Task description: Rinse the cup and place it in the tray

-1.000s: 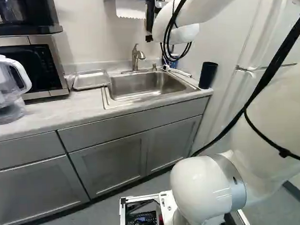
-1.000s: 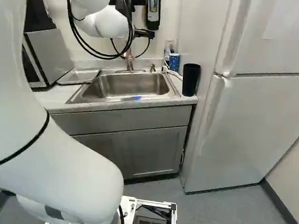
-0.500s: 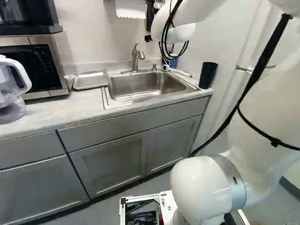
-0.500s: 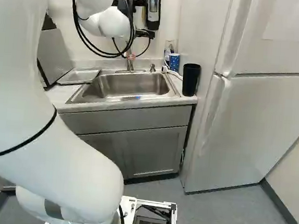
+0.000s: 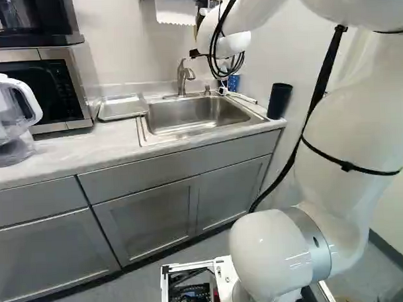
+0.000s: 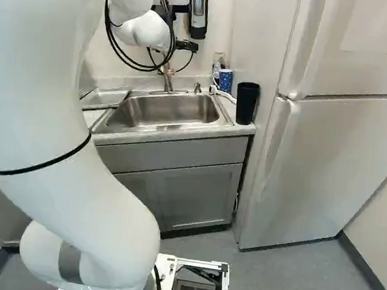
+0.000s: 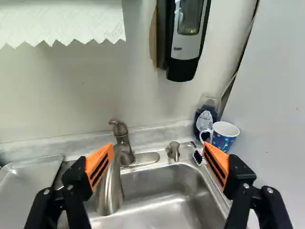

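Tray [image 5: 122, 109] is set beside the sink [image 5: 187, 112], at its left in the left base view. Gripper [image 7: 159, 155] is unloaded, jaws wide apart, aimed at the wall behind the sink. Patterned cup [image 7: 226, 137] is parked by the sink's far right corner in the right base view; its base is hidden by a pad, but it's probably the target. Step: approach, pre-grasp. Next: jaws to be centred on cup, then closed, handle avoided; rinse after.

A kitchen: 1 sink [image 6: 172, 113], 1 faucet [image 5: 184, 77], 1 microwave [image 5: 44, 90], 1 fridge [image 6: 328, 157].
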Tool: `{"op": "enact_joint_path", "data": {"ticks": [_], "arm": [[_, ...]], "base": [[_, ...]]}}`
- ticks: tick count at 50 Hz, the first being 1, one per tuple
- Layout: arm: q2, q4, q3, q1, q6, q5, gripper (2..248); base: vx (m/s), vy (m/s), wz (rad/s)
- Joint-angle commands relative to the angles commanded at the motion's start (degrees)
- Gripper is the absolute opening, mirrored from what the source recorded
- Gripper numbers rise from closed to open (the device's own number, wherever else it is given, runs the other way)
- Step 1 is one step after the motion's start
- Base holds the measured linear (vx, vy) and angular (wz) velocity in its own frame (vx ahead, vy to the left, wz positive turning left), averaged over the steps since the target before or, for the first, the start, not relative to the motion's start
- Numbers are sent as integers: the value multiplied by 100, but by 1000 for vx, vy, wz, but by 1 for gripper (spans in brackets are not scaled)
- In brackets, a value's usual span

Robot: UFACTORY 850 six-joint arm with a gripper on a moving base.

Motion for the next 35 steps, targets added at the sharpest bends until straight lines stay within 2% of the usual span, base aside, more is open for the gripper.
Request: {"op": "enact_joint_path", "data": {"ticks": [35], "arm": [[-1074,0,-1160,180,0,-337,247]], "base": [[0,0,0]]}}
